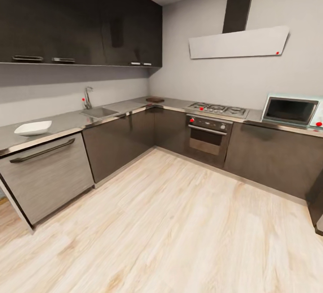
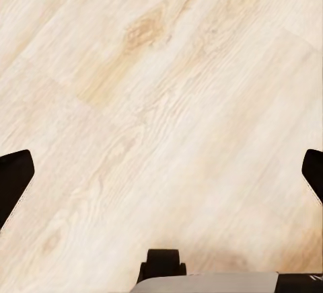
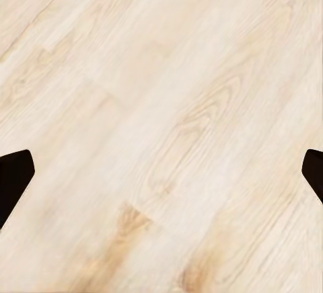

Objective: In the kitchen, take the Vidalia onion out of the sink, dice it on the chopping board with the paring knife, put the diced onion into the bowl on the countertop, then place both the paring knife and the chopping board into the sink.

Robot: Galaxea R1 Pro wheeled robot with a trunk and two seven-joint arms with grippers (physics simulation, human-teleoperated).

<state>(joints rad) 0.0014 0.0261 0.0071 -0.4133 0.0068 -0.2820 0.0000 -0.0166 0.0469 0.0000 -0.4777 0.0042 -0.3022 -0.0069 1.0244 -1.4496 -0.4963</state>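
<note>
Pale wood-grain floor (image 1: 179,234) nearest. Left gripper (image 2: 161,172) and right gripper (image 3: 161,172) both spread wide, empty. One rounded-square white bowl (image 1: 33,127), one steel sink (image 1: 99,112), glossy grey countertop (image 1: 63,122), one brown chopping board (image 1: 154,99).

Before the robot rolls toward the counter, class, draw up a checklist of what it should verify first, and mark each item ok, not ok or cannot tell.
1. Sink in sight, beside the faucet: ok.
2. Onion visible in the sink: cannot tell, the basin's inside is hidden.
3. Bowl on the countertop: ok.
4. Chopping board at the counter's corner: ok; knife too small to tell.
5. Left gripper and right gripper open, holding nothing: ok.
6. Floor toward the sink unobstructed: ok.
</note>
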